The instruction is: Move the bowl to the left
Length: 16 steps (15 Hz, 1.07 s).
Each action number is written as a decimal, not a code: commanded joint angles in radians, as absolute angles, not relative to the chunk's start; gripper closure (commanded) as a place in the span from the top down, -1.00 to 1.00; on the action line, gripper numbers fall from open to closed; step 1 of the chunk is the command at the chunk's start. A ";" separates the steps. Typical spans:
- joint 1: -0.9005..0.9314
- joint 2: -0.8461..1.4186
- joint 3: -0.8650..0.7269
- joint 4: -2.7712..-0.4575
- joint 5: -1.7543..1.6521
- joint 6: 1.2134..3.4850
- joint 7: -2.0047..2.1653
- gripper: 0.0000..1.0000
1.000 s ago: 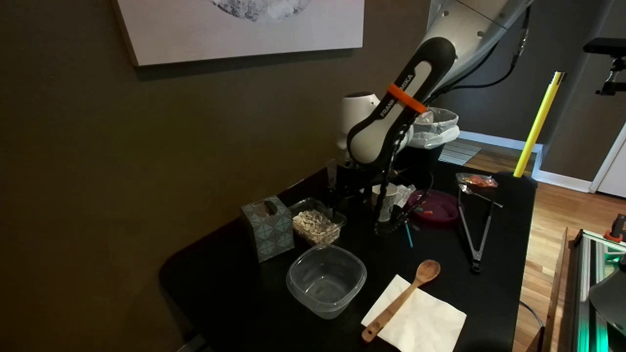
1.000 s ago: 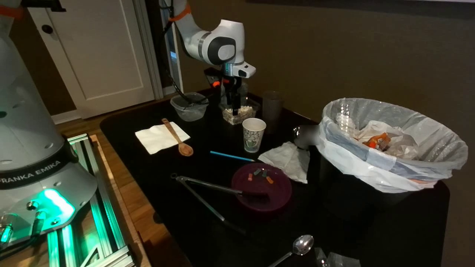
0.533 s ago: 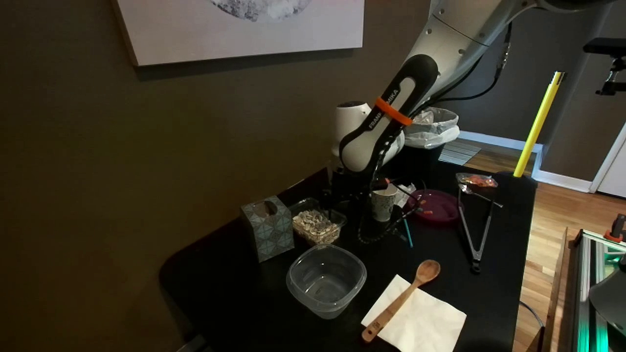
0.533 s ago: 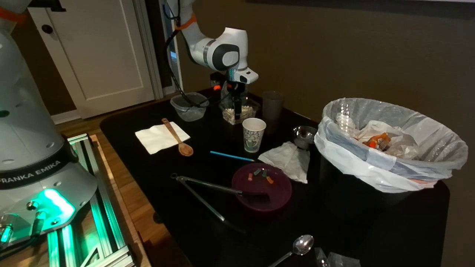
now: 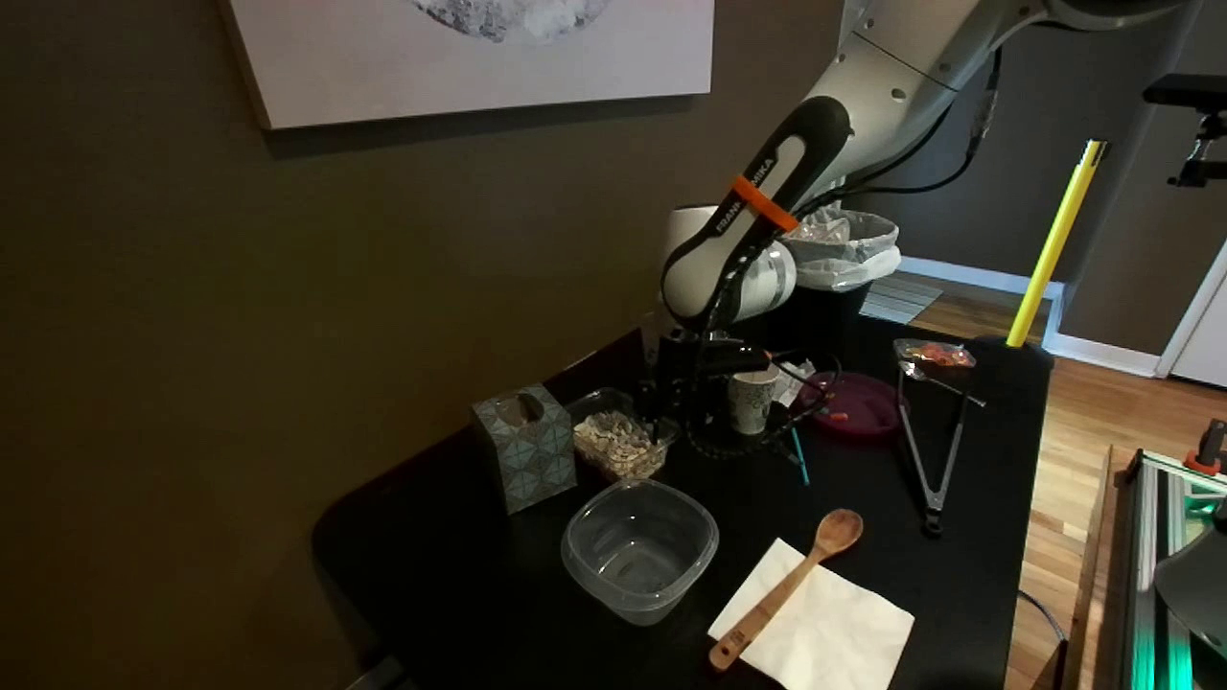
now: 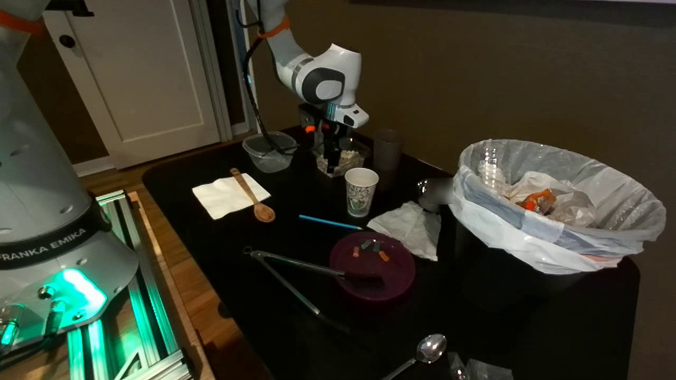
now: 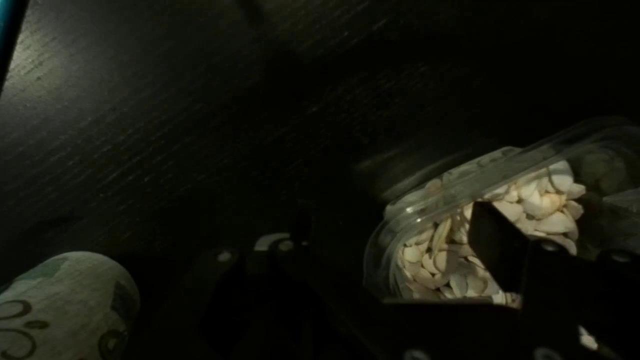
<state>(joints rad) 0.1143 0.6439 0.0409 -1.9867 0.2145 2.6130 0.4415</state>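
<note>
The bowl is a small clear squarish dish with pale beige bits, on the black table near the wall in both exterior views point(image 5: 618, 441) point(image 6: 353, 158). It lies at the lower right of the wrist view point(image 7: 445, 265). My gripper point(image 7: 390, 222) points down at the bowl's near end, with its fingers apart. One dark finger is over the beige bits, inside the rim. The other finger is outside the bowl, dim against the dark table. The bowl's wall lies between the fingers. The gripper also shows at the bowl in an exterior view point(image 6: 332, 155). Fingertip contact cannot be seen.
A larger clear container point(image 5: 639, 551) and a tissue box point(image 5: 532, 450) stand close to the bowl. A paper cup point(image 6: 360, 192) stands close beside the gripper, also in the wrist view point(image 7: 70, 305). A dark cup point(image 6: 387, 150) is near the wall. A blue pencil point(image 6: 330, 222) lies nearby.
The arm has come lower and the hand has tilted slightly, bringing the fingers down at the bowl's near end. The bowl and the other objects have not visibly moved.
</note>
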 commanded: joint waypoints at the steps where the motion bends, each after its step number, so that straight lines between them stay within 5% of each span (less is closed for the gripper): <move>1: 0.082 0.660 0.066 -1.964 0.257 2.565 0.377 0.51; 2: 0.080 0.661 0.067 -1.964 0.261 2.563 0.371 0.44; 5: 0.075 0.665 0.071 -1.962 0.268 2.562 0.358 -0.28; 10: 0.074 0.669 0.077 -1.961 0.276 2.562 0.348 -0.97; 16: 0.065 0.644 0.082 -1.978 0.295 2.582 0.339 -0.94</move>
